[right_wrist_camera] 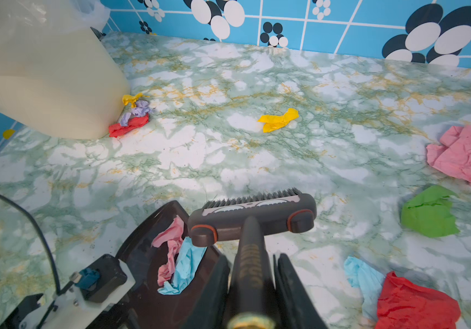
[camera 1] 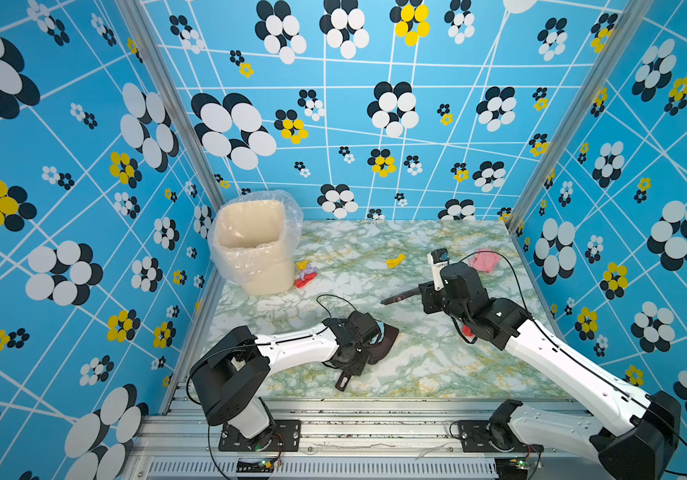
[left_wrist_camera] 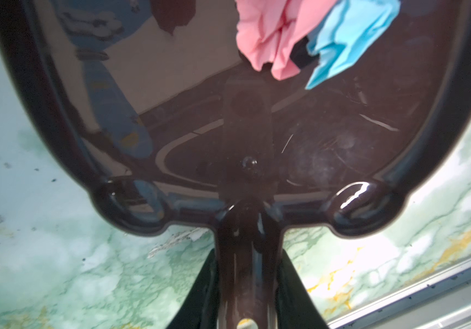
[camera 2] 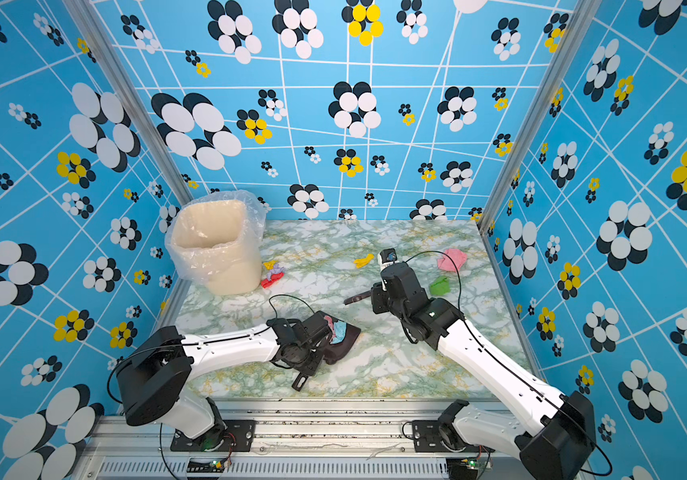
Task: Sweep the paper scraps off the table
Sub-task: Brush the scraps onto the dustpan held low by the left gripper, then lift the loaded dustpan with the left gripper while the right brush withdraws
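Paper scraps point(right_wrist_camera: 278, 119) lie across the table point(right_wrist_camera: 228, 159): some by the far-left bin point(right_wrist_camera: 43, 85), more on the right, two in the dustpan point(right_wrist_camera: 140, 256). Left gripper point(left_wrist_camera: 247, 256) clamps its handle; right gripper point(right_wrist_camera: 253, 265) clamps the brush point(right_wrist_camera: 253, 219). Mid-sweep, it seems; next, brush the right-hand scraps panward.

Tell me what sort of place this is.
Probably a robot test booth, not a home: blue flower-print walls box in a marble-patterned table, two arms are bolted to its front rail, with scattered paper scraps.

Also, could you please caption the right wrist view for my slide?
Right pincer holds the brush near the dustpan carrying a pink scrap and a blue scrap; more litter the table.
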Robot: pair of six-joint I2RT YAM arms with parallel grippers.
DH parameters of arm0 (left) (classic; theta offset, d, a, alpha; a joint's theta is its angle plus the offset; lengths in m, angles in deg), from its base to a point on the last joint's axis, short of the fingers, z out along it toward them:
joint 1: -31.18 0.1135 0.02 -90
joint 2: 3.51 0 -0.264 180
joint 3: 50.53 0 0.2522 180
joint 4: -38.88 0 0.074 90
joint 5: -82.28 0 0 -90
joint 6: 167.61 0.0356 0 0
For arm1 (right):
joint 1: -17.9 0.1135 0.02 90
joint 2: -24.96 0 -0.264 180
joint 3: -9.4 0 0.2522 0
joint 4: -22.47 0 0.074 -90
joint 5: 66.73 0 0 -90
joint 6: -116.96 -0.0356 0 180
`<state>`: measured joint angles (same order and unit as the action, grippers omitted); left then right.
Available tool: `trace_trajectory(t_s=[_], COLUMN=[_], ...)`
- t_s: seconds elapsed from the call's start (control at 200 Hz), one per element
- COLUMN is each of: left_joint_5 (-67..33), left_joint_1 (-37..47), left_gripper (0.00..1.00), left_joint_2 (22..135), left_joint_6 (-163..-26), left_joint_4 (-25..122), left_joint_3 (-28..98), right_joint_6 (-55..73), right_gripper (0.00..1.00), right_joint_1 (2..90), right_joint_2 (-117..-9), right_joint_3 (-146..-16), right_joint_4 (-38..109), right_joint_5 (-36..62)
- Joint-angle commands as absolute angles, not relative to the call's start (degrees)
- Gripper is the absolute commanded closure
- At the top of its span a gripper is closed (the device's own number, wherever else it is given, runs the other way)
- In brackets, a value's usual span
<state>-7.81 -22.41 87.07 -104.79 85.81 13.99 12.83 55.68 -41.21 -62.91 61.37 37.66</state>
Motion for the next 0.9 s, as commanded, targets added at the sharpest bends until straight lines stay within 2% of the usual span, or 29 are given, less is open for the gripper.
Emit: trace_trajectory(t_s=[0.0, 0.225, 0.4, 0.665, 0.894], left_joint_5=[-7.2, -6.7, -5.8, -4.2, -3.2], left_joint_1=[-22.0, -22.0, -22.1, -21.9, -21.5], left_gripper=[1.0, 1.0, 1.0, 1.0, 1.0], left_joint_2=[85.5, 87.4, 86.8, 82.8, 79.9], left_joint_6=[-104.2, -103.7, -103.8, -105.0, -107.2], left_joint_4=[86.2, 87.8, 88.3, 89.6, 90.7], left_joint_3=[15.1, 16.3, 16.8, 14.1, 11.3], right_joint_6=[19.1, 20.7, 20.8, 23.1, 24.5], right_gripper=[1.0, 1.0, 1.0, 1.0, 1.0], right_joint_1=[56.0, 57.6, 57.9, 57.1, 54.2], right_joint_2=[-41.1, -40.0, -38.6, -34.9, -39.7], right_joint_3=[-64.6, -63.2, -62.5, -63.2, -68.8], right_joint_4=[64.4, 67.1, 67.1, 62.3, 53.3], right_joint_5=[33.5, 28.6, 20.7, 29.5, 27.9])
